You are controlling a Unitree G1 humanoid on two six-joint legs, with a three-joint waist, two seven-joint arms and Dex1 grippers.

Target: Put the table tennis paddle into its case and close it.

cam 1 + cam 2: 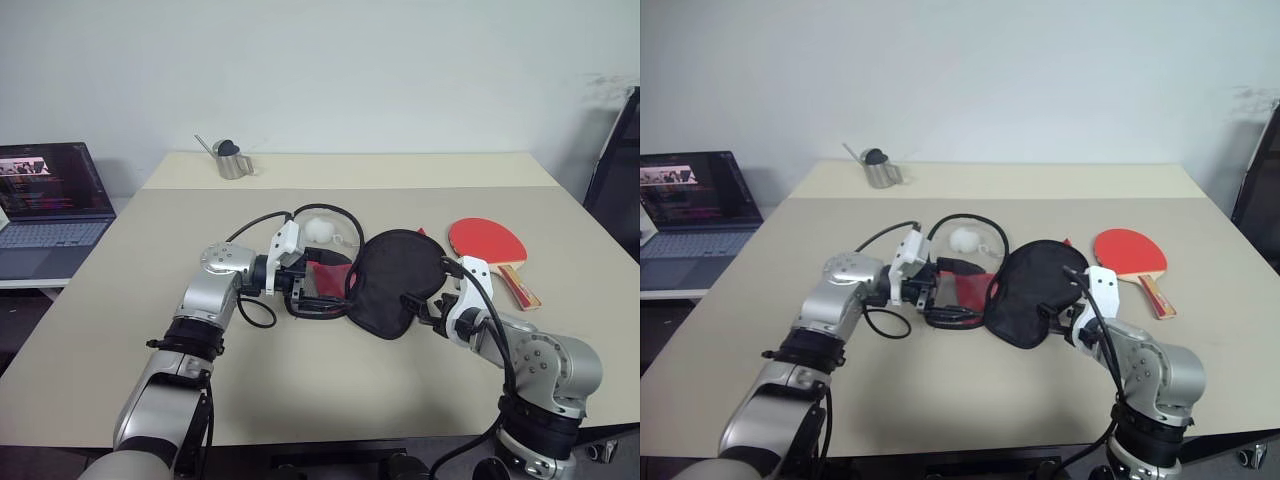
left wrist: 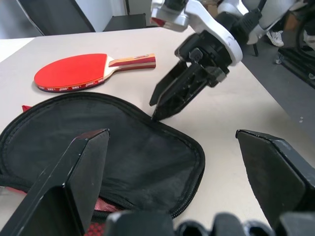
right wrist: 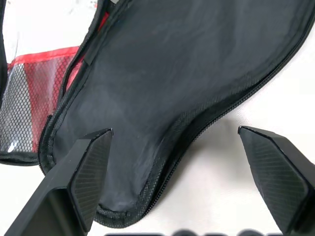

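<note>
while unzipped, case (image 1: 395,280) beside paddle (image 1: 487,243)

Both arms reach forward over the worktop (image 1: 300,390), elbows bent, forearms converging toward the middle. The left gripper (image 1: 318,288) lies nearly level and points across to the right, its jaws spread wide with both black fingers (image 2: 74,182) well apart. The right gripper (image 1: 422,308) points across to the left and tilts downward, fingertips close to the worktop; its jaws also stand wide open, nothing between them. The two grippers are near each other but apart, neither touching the other.
</note>
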